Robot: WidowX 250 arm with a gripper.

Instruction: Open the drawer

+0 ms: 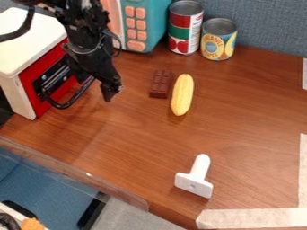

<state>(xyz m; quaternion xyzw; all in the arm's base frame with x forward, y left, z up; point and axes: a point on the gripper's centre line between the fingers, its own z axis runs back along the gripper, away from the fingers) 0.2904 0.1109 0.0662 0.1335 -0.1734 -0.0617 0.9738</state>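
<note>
The gripper point(110, 90) hangs at the upper left, low over the wood surface, just to the right of the black handle. The white box with the red front point(31, 77) stands at the left edge, its front facing the gripper. A curved black handle point(76, 95) juts out from that red front, and the arm hides its upper right part. Whether the gripper touches the handle is hard to tell. The red front looks about level with the white side wall point(17, 97), though the arm covers part of it.
A teal toy microwave point(155, 22) stands behind the arm. Two cans, a red-and-green one point(185, 28) and a pineapple one point(218, 40), are beside it. A chocolate bar point(160, 84) and yellow corn point(182, 95) lie right of the gripper; a white T-shaped tool point(195, 179) lies near the front.
</note>
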